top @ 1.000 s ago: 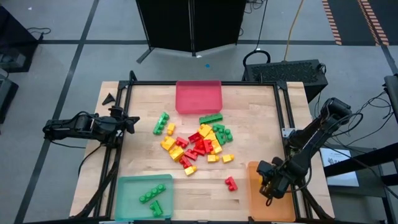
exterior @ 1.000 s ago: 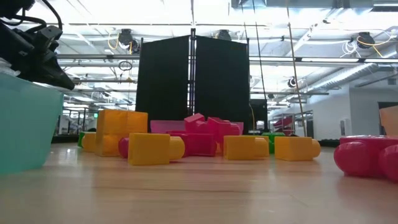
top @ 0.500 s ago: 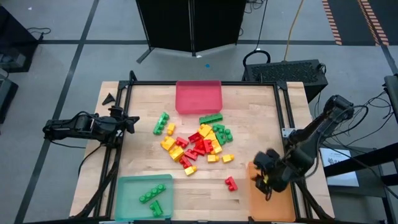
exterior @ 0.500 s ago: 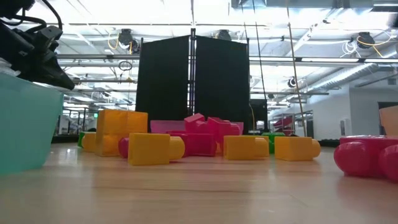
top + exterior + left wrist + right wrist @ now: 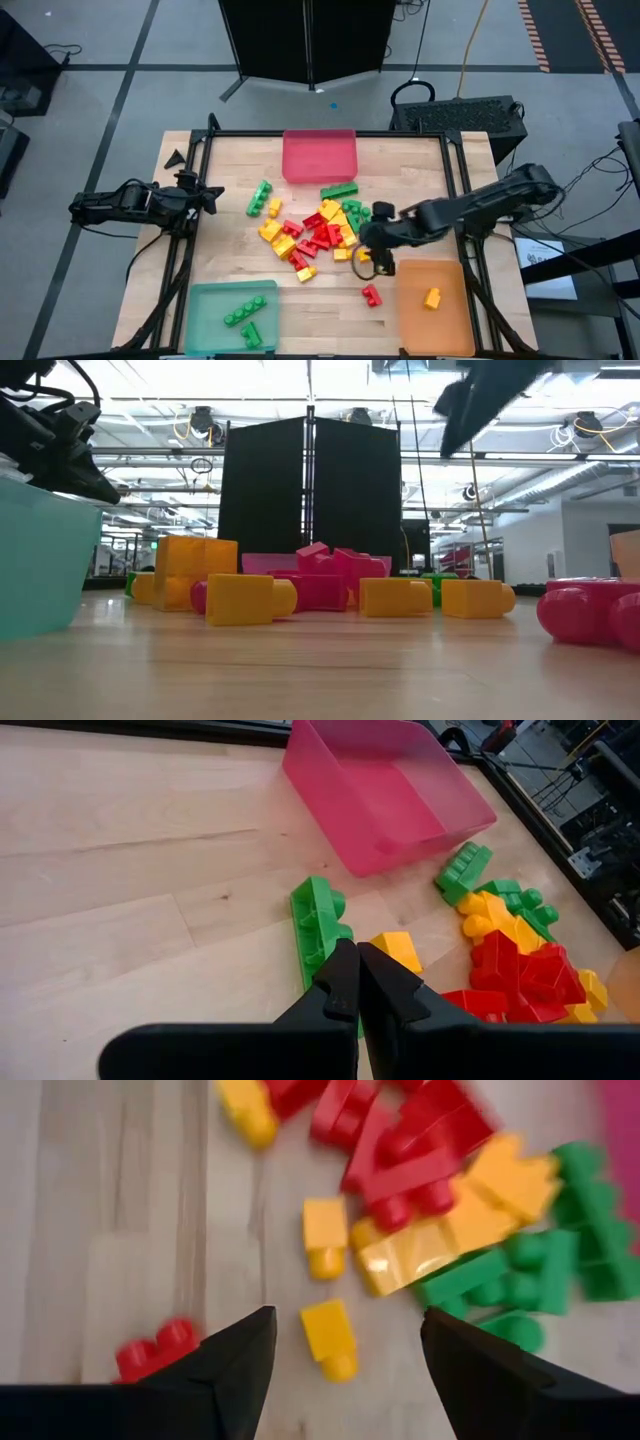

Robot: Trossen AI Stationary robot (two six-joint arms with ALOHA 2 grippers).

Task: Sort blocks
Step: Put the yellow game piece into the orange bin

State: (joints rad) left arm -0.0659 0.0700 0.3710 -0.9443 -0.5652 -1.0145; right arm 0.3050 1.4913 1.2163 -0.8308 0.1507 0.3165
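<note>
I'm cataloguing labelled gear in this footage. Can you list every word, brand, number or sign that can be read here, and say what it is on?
None: no readable text shows in any view.
The blocks, the red tray, the green tray and the orange tray are all plain.
The dark panel behind the table bears no lettering.

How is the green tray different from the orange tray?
The green tray sits at the table's near left corner; the orange tray sits at the near right corner. The green tray holds several green blocks; the orange tray holds just one yellow block. Both are see-through and about the same size.
</note>
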